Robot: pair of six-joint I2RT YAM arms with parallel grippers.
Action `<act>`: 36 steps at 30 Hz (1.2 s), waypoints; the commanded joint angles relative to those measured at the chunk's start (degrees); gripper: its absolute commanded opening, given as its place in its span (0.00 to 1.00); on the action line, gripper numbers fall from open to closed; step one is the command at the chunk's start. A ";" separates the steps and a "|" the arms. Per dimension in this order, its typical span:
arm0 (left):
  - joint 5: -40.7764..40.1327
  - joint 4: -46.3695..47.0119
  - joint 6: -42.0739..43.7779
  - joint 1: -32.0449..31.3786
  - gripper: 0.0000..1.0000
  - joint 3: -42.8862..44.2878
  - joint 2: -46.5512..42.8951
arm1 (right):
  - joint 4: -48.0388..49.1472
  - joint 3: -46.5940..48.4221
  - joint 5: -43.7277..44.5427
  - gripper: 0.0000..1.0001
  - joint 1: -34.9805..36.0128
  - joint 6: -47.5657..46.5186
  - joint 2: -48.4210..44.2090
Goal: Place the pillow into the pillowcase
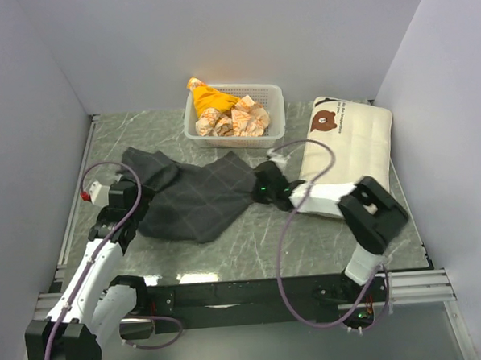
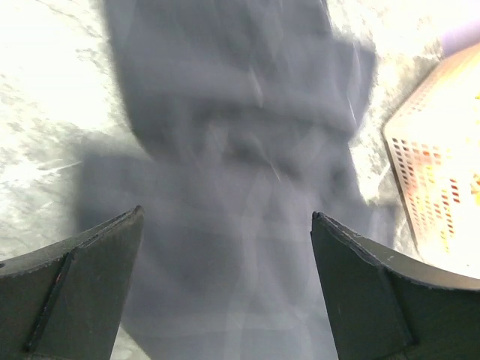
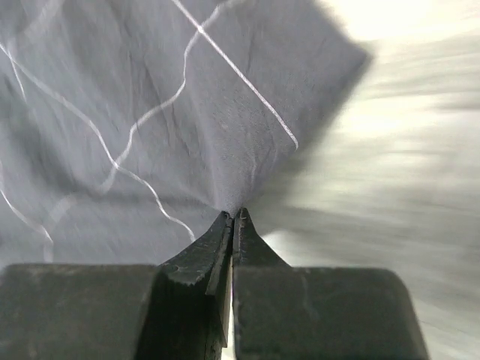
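The dark grey checked pillowcase (image 1: 194, 194) lies crumpled on the table's middle-left. My right gripper (image 1: 263, 187) is shut on its right edge; the right wrist view shows the closed fingertips (image 3: 234, 217) pinching the cloth (image 3: 150, 112). My left gripper (image 1: 128, 190) is open over the pillowcase's left part; in the left wrist view the cloth (image 2: 240, 187) fills the gap between the spread fingers (image 2: 352, 262), blurred. The cream pillow (image 1: 347, 142) with the bear face lies flat at the right, partly under my right arm.
A white plastic basket (image 1: 272, 94) with crumpled orange and patterned cloths stands at the back centre; its corner shows in the left wrist view (image 2: 435, 172). White walls close in on three sides. The table is grey marble (image 1: 252, 244).
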 commanded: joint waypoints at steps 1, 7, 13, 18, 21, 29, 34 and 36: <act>-2.53 -0.46 0.40 0.57 0.96 2.35 0.35 | -3.64 -5.62 1.57 0.04 -7.77 -3.73 -12.06; 0.46 2.88 1.89 0.57 0.91 2.53 4.13 | -10.93 -0.81 6.09 0.52 -4.29 -7.50 -18.13; 2.13 8.68 3.21 0.57 0.91 -0.29 7.11 | -13.41 11.82 10.62 0.68 9.24 -11.28 -12.53; 5.46 18.42 4.26 0.57 0.93 -0.65 14.14 | -10.95 23.45 6.67 0.73 14.53 -15.94 1.51; 5.29 20.55 3.13 1.09 0.93 0.93 20.47 | -9.19 30.29 3.33 0.74 15.41 -17.61 7.85; 8.81 23.63 3.74 3.47 0.33 5.77 30.41 | -10.85 42.17 1.99 0.80 16.91 -19.46 20.86; 9.95 23.54 3.21 3.64 0.01 4.20 28.92 | -19.46 54.12 4.80 0.83 17.52 -18.32 28.26; 10.13 22.84 3.03 3.91 0.01 3.58 27.44 | -23.05 58.07 6.03 0.83 17.61 -17.71 31.51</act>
